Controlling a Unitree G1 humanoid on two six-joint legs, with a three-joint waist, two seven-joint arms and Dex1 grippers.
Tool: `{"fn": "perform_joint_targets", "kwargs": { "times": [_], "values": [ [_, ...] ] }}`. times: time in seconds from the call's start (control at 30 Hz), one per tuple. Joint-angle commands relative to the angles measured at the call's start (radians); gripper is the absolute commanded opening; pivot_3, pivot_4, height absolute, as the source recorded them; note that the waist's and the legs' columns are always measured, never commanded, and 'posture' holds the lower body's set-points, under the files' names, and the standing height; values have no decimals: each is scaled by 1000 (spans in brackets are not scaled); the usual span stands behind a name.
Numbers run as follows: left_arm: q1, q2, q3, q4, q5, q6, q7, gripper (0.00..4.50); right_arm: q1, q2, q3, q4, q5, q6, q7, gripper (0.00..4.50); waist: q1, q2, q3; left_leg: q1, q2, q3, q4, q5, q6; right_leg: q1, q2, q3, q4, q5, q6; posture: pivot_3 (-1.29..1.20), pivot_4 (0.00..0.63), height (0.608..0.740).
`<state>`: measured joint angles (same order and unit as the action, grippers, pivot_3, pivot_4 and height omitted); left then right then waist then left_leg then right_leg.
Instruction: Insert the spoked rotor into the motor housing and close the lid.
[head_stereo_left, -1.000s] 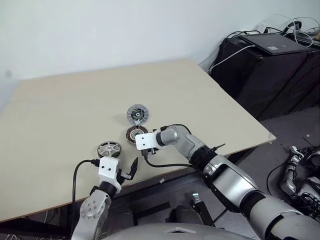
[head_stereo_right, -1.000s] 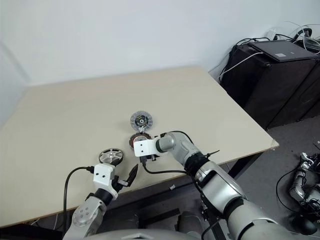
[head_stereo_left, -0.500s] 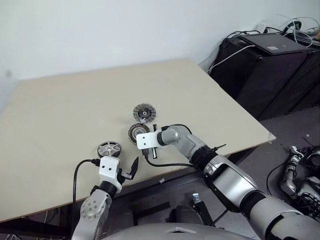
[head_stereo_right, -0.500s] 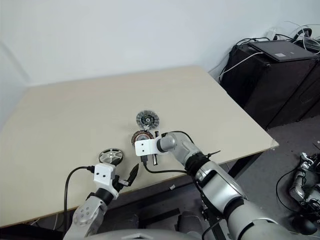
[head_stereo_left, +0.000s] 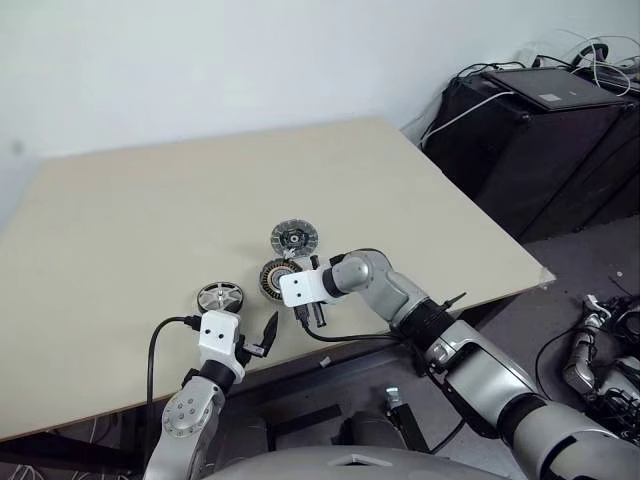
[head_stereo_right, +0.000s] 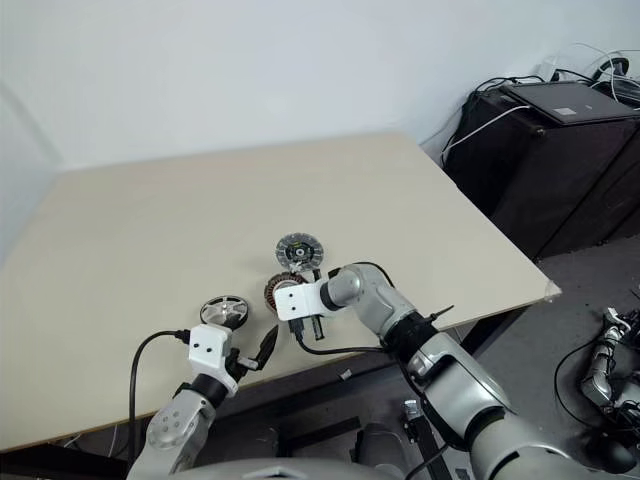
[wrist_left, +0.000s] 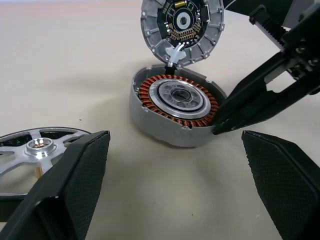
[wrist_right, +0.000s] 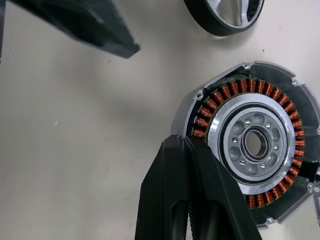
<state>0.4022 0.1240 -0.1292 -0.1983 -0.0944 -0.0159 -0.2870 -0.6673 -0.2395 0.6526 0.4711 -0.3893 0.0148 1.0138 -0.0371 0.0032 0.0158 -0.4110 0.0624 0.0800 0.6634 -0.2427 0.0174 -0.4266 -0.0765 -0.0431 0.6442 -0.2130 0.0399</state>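
With the motor housing (wrist_left: 175, 111) lying open on the table between the lid (wrist_left: 182, 29) beyond it and the spoked rotor (wrist_left: 37, 148) to its left, the right gripper (wrist_right: 186, 150), jaws pressed together empty against the housing's near rim, should steady it lightly while the left gripper (head_stereo_left: 268, 336), jaws wide apart, goes for the rotor.

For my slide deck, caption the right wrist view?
Shut right gripper at the rim of the copper-wound motor housing, spoked rotor lying apart on the table.
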Motion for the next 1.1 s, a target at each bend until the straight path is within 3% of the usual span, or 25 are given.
{"fn": "perform_joint_targets", "kwargs": {
  "times": [0.03, 0.3, 0.4, 0.53, 0.83, 0.93, 1.07, 1.1],
  "values": [
    [-12, -2, -8, -3, -5, -19, -7, 4500, -2, -15, -19, -88, 16, 18, 28, 21, 1, 0, 0, 0, 0, 0, 0, 0, 0, 0, 0, 0, 0, 0, 0, 0, 0, 740],
    [-17, 0, -10, 1, -5, -13, -16, 4500, 32, -12, -32, -127, 47, 61, 48, 21, 1, 0, 0, 0, 0, 0, 0, 0, 0, 0, 0, 0, 0, 0, 0, 0, 0, 740],
    [-18, 0, -10, 1, -4, -13, -17, 4500, 36, -3, -35, -125, 57, 78, 42, 619, 1, 0, 0, 0, 0, 0, 0, 0, 0, 0, 0, 0, 0, 0, 0, 0, 0, 740],
    [-16, 0, -10, 0, -3, -12, -21, 4500, 51, 17, -54, -145, 79, 82, 5, 1876, 1, 0, 0, 0, 0, 0, 0, 0, 0, 0, 0, 0, 0, 0, 0, 0, 0, 740],
    [-10, 3, -7, -7, -4, -9, -24, 4500, 149, 94, -215, -283, 214, 139, -157, 1876, 3, -1, 0, 0, 0, -1, 1, 0, -1, 0, 0, 0, 0, 0, 0, 0, 0, 740],
    [-13, 5, -7, -5, -5, -7, -26, 4500, 206, 179, -289, -250, 239, 170, -335, 1282, 3, -2, -1, 1, 0, 0, 1, 0, -1, 1, 0, 0, 0, 0, 0, 0, 0, 740],
    [-18, 6, -8, -3, -6, -4, -28, 4500, 252, 267, -352, -215, 299, 218, -437, 19, 1, -2, -1, 0, 0, 0, 0, -2, -3, 0, 0, 0, 0, 0, 0, 0, 0, 740],
    [-19, 7, -8, -3, -6, -3, -29, 4500, 260, 283, -361, -203, 310, 225, -454, 19, 1, -2, -1, 0, 0, 0, 0, -2, -3, 0, 0, 0, 0, 0, 0, 0, 0, 740]
  ]
}}
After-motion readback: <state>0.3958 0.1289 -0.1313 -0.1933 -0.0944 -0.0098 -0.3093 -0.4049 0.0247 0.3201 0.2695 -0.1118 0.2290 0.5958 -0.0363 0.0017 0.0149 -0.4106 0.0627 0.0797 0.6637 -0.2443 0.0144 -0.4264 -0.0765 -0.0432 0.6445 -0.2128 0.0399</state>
